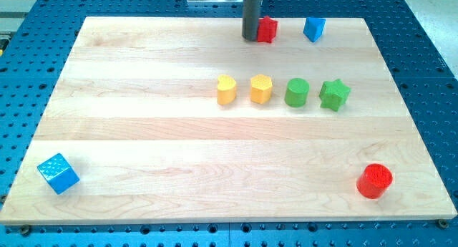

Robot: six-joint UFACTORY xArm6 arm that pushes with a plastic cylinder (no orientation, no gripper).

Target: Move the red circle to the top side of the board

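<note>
The red circle (374,180) is a short red cylinder near the view's bottom right corner of the wooden board (143,132). My tip (250,38) is at the board's top edge, near the middle, far from the red circle. It stands just left of another red block (267,29) of unclear shape, touching or nearly touching it.
A blue block (313,28) sits at the top, right of the red block. A row across the middle holds a yellow heart (226,90), a yellow hexagon (261,89), a green circle (296,92) and a green star (333,94). A blue cube (58,173) lies at the bottom left.
</note>
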